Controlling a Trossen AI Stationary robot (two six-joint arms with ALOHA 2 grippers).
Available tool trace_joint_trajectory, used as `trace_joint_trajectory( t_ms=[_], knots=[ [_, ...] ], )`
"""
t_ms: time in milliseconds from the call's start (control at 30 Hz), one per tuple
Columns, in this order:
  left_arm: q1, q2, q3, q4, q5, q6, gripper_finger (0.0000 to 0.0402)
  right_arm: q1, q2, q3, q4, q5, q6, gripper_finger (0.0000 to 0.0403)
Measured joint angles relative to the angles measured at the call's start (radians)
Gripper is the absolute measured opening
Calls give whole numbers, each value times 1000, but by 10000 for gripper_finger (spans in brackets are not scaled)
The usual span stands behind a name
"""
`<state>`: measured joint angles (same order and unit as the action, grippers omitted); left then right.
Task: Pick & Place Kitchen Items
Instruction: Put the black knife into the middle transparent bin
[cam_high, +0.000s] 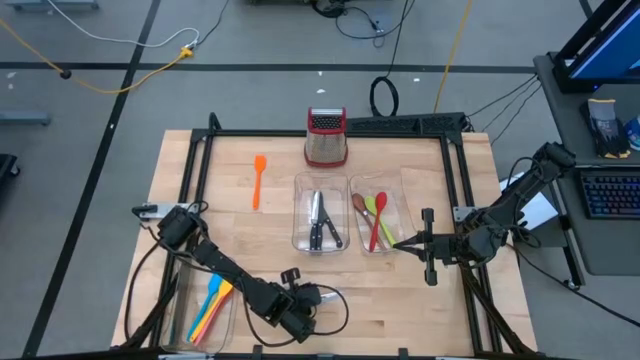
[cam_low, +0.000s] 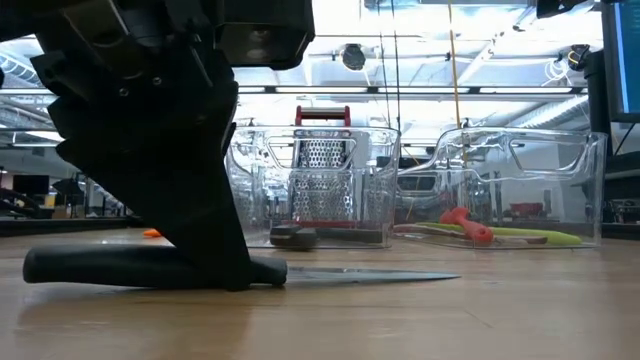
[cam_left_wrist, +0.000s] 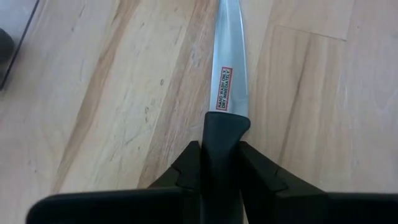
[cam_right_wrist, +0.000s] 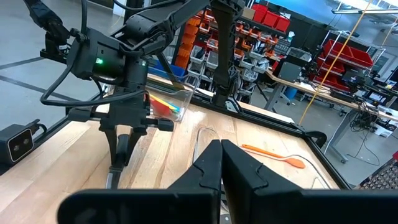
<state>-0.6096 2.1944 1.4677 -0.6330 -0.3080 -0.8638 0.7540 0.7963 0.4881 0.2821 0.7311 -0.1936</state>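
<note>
A black-handled steel knife (cam_low: 250, 270) lies flat on the wooden table near its front edge, its blade (cam_left_wrist: 229, 68) pointing away from my left wrist camera. My left gripper (cam_left_wrist: 221, 171) stands over the knife near the front edge (cam_high: 300, 318), pointing steeply down and shut on its handle. My right gripper (cam_high: 402, 243) hovers level at the table's right, beside the tray of spoons, shut on nothing (cam_right_wrist: 221, 155). My left gripper pinches the knife's black handle (cam_left_wrist: 221, 134) between its two fingers, close to the end where the blade begins. The fingers (cam_low: 215, 255) come from above, pointing steeply down, one on each long side of the handle. The knife lies flat on the table.
A clear tray (cam_high: 308, 238) with black-handled knives and a clear tray (cam_high: 400, 190) with red, green and brown spoons stand mid-table. A third tray (cam_high: 232, 312) of coloured utensils sits front left. An orange spatula (cam_high: 259, 180) lies loose, with a red-topped grater (cam_high: 326, 137) at the back.
</note>
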Motion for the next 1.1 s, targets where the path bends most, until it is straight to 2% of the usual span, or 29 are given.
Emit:
trace_joint_trajectory(
  t_ms=[400,667,900,1100],
  knots=[
    [-14,-111,-11,21,13,1,61,0,0,0,5,0,0,0],
    [-15,-117,-8,71,55,28,60,0,0,0,5,0,-1,0],
    [-11,-118,-7,243,99,120,59,0,0,0,5,0,-1,0],
    [12,-148,-6,377,78,186,59,0,0,0,6,0,-1,0]
  ],
)
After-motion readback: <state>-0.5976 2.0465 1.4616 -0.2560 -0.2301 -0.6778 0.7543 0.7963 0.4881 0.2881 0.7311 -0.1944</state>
